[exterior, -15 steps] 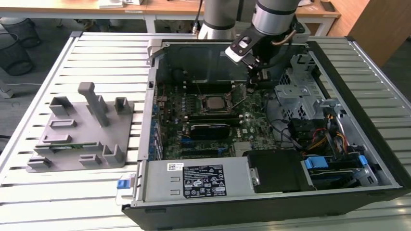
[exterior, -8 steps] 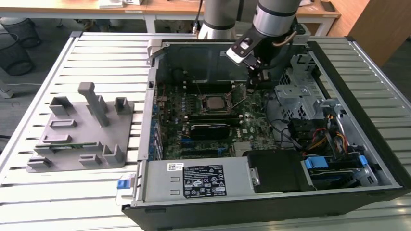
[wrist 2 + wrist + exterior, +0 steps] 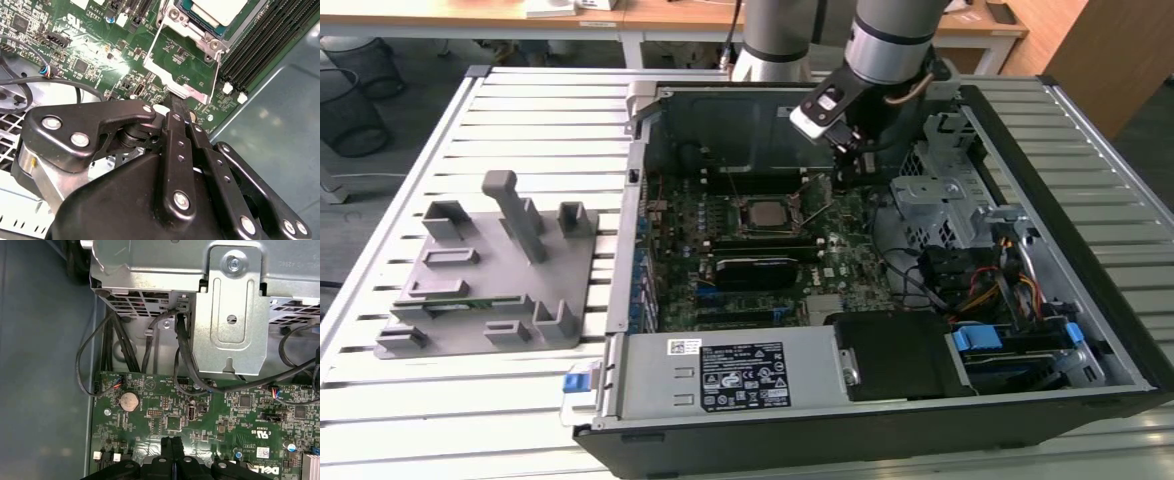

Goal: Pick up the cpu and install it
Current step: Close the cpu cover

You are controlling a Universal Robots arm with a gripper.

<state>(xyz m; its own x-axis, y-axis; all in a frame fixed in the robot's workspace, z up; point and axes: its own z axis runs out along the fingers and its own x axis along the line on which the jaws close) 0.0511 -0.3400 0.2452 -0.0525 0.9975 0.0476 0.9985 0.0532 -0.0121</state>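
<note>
The cpu (image 3: pixel 762 212) is a silver-grey square lying in the motherboard socket in the middle of the open computer case. In the second wrist view the cpu (image 3: pixel 220 9) shows inside the socket frame, and a metal load plate (image 3: pixel 182 62) stands tilted up beside it. My gripper (image 3: pixel 850 180) hangs inside the case, toward the exterior view's right of the socket. Its black fingers (image 3: pixel 176 120) are pressed together, shut, with the tips just by the load plate's edge. In the first wrist view the gripper (image 3: pixel 172 447) is over the green motherboard (image 3: pixel 165 415) with nothing visible between the fingers.
A metal drive cage (image 3: pixel 941 200) and bundled cables (image 3: pixel 987 290) crowd the case on the exterior view's right. The power supply (image 3: pixel 734 375) fills the near side. A grey fixture block (image 3: pixel 494 270) stands on the slatted table (image 3: pixel 520 120) at the exterior view's left.
</note>
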